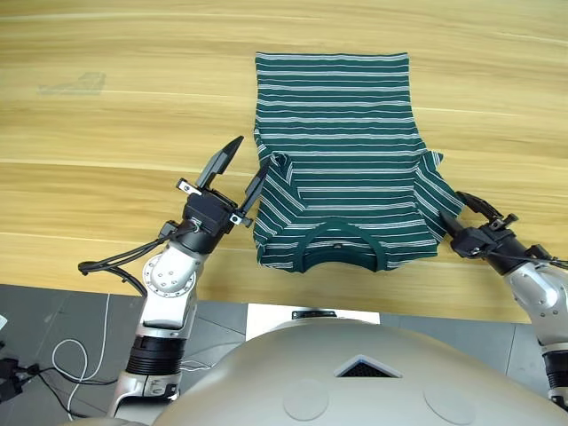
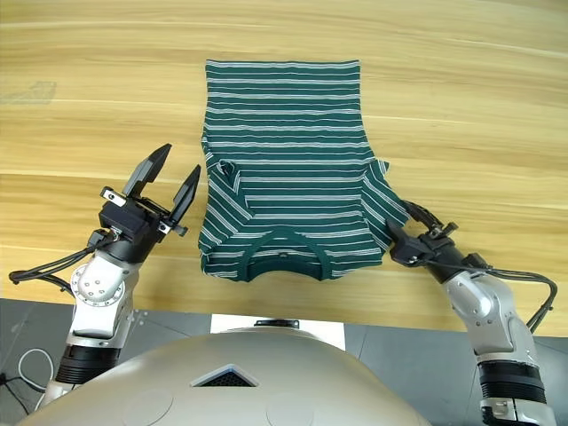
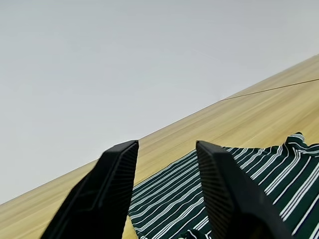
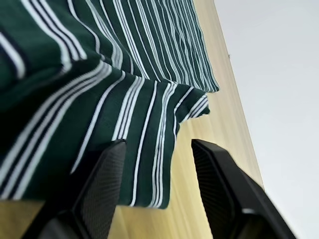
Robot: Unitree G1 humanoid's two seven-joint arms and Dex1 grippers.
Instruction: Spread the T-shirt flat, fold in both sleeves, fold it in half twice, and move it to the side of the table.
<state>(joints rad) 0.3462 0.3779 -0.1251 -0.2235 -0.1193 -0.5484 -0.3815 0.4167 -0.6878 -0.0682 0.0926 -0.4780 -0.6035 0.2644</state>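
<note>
A dark green T-shirt [image 1: 346, 133] with white stripes lies on the wooden table [image 1: 106, 177], its collar [image 1: 337, 240] toward me and its hem far. The left sleeve [image 1: 277, 173] is folded in over the body. The right sleeve [image 1: 437, 191] lies slanted at the shirt's right edge. My left gripper [image 1: 250, 155] stands open just left of the folded sleeve, raised off the table and holding nothing. My right gripper [image 1: 451, 206] is open at the right sleeve's lower edge; the sleeve's hem [image 4: 149, 164] shows between its fingers, and I cannot tell whether they touch it.
Bare wood stretches wide to the left and far behind the shirt, with a narrower strip on the right. The table's front edge [image 1: 106, 282] runs close below the collar. Cables [image 1: 62, 355] lie on the grey floor at the near left.
</note>
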